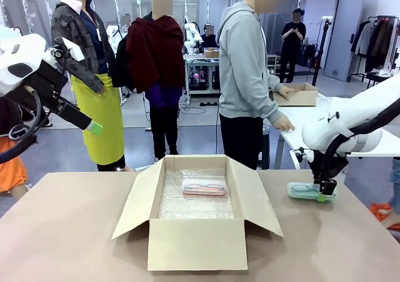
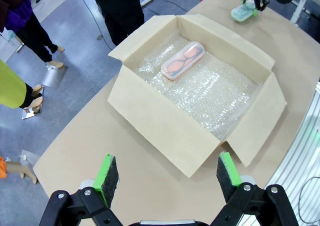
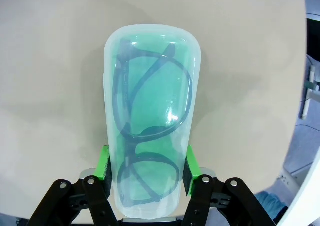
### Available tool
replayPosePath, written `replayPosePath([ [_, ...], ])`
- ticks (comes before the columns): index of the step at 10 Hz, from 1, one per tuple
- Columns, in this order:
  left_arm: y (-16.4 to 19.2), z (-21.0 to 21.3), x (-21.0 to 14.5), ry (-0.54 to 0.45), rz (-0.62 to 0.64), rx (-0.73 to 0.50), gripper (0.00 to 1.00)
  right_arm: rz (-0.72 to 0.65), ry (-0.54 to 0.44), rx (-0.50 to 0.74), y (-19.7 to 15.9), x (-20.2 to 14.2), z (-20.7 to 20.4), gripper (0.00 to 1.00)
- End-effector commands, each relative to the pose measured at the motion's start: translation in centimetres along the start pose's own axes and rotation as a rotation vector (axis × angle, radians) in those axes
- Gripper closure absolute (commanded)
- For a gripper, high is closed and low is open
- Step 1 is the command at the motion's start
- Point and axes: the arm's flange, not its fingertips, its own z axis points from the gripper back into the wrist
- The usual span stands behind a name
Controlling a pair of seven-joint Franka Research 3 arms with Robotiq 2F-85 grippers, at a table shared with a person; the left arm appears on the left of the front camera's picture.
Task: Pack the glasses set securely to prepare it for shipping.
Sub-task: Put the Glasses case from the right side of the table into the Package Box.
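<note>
Lying crosswise, mint case (image 1: 303,192), pink case (image 1: 204,187) parallel

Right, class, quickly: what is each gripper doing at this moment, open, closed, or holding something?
Left gripper: open, holding nothing.
Right gripper: closed on the sides of the mint green case.

Robotics lab in a large open hall. A white robot arm (image 1: 350,132) reaches over a tan worktable (image 1: 62,232). Beyond lies a smooth grey floor (image 1: 134,122) with loose dark cables (image 1: 190,110), long white tables (image 1: 312,116), a cluttered equipment bench (image 1: 201,63) and a metal garment rack hung with clothes (image 1: 378,38). Several people stand about. One person in a grey hoodie (image 1: 244,63) leans on a white table.
</note>
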Motion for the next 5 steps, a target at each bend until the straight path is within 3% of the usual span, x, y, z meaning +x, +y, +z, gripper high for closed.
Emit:
replayPosePath([
  [1,0.1,0.2,0.0,-0.004,-0.004,0.002,0.0,-0.057,0.023,0.014,1.6,1.4,4.9,0.8],
  [5,0.1,0.2,0.0,-0.004,-0.004,0.002,0.0,-0.063,0.022,-0.001,4.8,3.8,11.1,0.8],
])
